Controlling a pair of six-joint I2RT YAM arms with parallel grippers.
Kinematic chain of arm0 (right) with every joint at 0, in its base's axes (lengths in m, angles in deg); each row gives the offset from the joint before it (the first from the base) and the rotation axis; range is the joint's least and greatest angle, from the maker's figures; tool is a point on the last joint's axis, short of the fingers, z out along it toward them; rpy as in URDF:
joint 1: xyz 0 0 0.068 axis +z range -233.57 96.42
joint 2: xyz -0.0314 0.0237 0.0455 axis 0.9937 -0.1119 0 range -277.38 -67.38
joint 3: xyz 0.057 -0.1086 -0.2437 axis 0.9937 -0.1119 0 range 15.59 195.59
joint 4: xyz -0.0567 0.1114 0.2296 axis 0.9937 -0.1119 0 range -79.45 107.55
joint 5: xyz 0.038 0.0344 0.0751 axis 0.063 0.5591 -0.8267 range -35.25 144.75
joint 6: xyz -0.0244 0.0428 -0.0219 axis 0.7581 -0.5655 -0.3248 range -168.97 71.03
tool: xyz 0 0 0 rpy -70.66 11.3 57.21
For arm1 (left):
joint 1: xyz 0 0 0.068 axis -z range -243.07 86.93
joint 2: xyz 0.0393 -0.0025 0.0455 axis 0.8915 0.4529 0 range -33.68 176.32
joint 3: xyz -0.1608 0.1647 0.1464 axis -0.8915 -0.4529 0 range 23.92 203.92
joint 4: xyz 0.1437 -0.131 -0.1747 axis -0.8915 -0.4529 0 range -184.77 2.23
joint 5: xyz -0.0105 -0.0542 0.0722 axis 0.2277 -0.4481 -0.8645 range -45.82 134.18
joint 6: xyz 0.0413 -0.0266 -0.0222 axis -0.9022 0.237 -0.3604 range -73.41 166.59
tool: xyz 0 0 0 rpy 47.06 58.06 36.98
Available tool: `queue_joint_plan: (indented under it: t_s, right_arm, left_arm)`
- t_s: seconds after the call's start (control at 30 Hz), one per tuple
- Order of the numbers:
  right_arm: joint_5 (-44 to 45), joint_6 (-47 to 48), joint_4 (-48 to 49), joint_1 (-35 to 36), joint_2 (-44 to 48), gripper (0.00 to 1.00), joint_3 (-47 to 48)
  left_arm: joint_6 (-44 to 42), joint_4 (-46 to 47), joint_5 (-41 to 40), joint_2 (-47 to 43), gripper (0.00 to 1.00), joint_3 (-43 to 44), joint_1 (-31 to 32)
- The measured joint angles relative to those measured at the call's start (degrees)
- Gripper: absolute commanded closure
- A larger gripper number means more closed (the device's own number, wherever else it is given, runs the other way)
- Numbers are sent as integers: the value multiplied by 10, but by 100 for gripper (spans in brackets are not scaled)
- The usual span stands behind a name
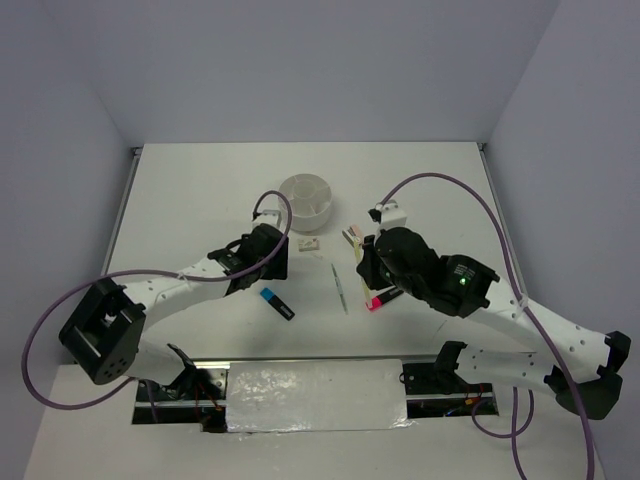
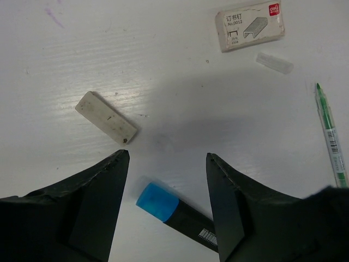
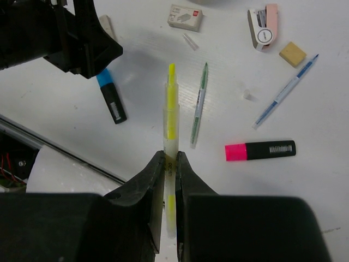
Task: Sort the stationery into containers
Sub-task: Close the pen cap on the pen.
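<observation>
A: White bench (image 1: 190,200), pale lilac walls on three sides. Where does the stationery lie?

B: Mostly loose at mid-bench, on the near side of the round white organiser cup (image 1: 306,216), which stands toward the far edge. The yellow pen (image 3: 171,109) is the exception. The right fingers (image 3: 154,176) are pressed tight on its barrel, and its tip points away from the wrist.

A: From above I can just find that pen.

B: The right arm partly covers it there, but the right wrist view shows it clearly. That view also has the green pen (image 3: 198,103) just beside it and the pink highlighter (image 3: 260,150) off to the right. The light-blue pen (image 3: 286,91) and a beige eraser (image 3: 293,54) lie beyond, near a stapler (image 3: 263,26).

A: And the left side?

B: The left fingers (image 2: 103,191) stand wide apart, holding nothing. Between them, low in the left wrist view, lies the blue highlighter (image 2: 163,204). A white eraser (image 2: 106,117) lies just past one fingertip, not touching it. A staple box (image 2: 250,25) sits farther out.

A: The cup's inside?

B: Only the top view looks in, and it shows dividers and several compartments.

A: The arms?

B: Both reach inward from the near corners with elbows bent, their wrists close together near the middle. Purple cables (image 1: 437,177) loop above them.
</observation>
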Motion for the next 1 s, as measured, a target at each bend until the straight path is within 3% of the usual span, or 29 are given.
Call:
queue_joint_plan:
  t_s: [0.33, 1.0]
  right_arm:
    - [-7, 2, 9, 0, 3, 100, -28]
    - [-22, 4, 17, 0, 3, 100, -35]
  left_arm:
    - [5, 24, 12, 28, 43, 0, 0]
    - [8, 45, 14, 56, 48, -15, 0]
